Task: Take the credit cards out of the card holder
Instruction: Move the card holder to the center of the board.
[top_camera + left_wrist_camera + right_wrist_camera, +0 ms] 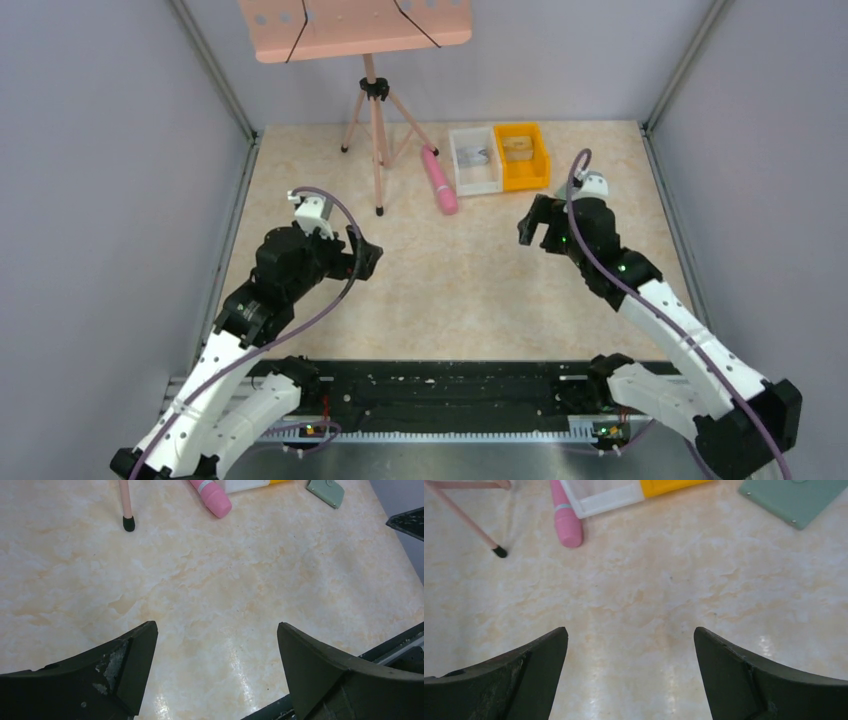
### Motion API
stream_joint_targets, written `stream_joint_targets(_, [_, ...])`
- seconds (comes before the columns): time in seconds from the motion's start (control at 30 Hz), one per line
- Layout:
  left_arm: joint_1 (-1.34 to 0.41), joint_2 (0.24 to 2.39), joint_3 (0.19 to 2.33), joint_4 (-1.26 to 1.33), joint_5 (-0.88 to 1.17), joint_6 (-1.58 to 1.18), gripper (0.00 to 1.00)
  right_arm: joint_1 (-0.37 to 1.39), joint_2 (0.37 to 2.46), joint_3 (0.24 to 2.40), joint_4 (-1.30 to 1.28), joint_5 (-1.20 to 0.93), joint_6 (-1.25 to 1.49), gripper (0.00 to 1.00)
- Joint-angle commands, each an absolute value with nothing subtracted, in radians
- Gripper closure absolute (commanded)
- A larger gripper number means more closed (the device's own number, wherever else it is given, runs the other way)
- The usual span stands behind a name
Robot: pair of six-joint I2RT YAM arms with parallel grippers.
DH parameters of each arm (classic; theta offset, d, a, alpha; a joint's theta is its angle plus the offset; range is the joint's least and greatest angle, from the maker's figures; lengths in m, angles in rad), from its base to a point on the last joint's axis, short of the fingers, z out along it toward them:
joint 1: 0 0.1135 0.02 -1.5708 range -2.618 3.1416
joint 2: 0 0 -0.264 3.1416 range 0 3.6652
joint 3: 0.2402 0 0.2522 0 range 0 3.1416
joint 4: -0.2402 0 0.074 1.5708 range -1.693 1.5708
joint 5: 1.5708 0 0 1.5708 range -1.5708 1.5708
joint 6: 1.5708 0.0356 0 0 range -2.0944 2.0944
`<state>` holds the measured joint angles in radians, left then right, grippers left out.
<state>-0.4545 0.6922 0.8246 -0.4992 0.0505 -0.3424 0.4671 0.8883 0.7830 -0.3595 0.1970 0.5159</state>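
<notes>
1. Left gripper (215,630): I read the jaws as standing wide apart with nothing between them. It hangs over bare table (460,290) on the near left side.

2. Right gripper (631,630): its jaws are likewise spread wide and hold nothing. It hangs over the table on the right side, slightly farther out than the left one. The two grippers are well apart.

3. Middle ground: a pink cylinder (440,180) lies flat beyond the grippers, just beside the left wall of a white bin (474,188). An orange bin (525,182) stands touching the white bin's right side.

4. Card holder (791,497): both wrist views show it lying flat on the table to the right of the orange bin, near it but apart. It is sage-green and folded shut, so what it contains is hidden from me. It is beyond the right gripper, and neither gripper touches it.

5. Far ground: a pink tripod (375,130) stands left of the cylinder, one rubber-tipped foot close to it, and carries a pink board (350,25) at the top.
</notes>
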Motion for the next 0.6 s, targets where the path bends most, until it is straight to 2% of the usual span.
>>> stream_joint_targets(0.0, [-0.459,0.644,0.822,-0.499,0.038,-0.335,0.05,0.415,1.025,0.914,-0.381,0.384,0.355,0.04])
stream_joint_targets(0.07, [-0.460,0.613,0.809,-0.495,0.028,-0.333,0.06,0.336,1.092,0.941,-0.380,0.369,0.336,0.04])
stream_joint_targets(0.3, [-0.499,0.506,0.734,-0.477,-0.079,-0.317,0.06,-0.014,1.263,0.936,-0.236,0.123,0.442,0.08])
stream_joint_targets(0.37, [-0.512,0.491,0.732,-0.479,-0.103,-0.314,0.06,-0.103,1.323,0.921,-0.164,0.047,0.505,0.14])
stream_joint_targets(0.43, [-0.520,0.486,0.734,-0.482,-0.116,-0.310,0.06,-0.182,1.368,0.894,-0.090,-0.010,0.579,0.25])
stream_joint_targets(0.57, [-0.538,0.485,0.732,-0.483,-0.139,-0.303,0.06,-0.250,1.439,0.838,0.063,-0.056,0.682,0.39])
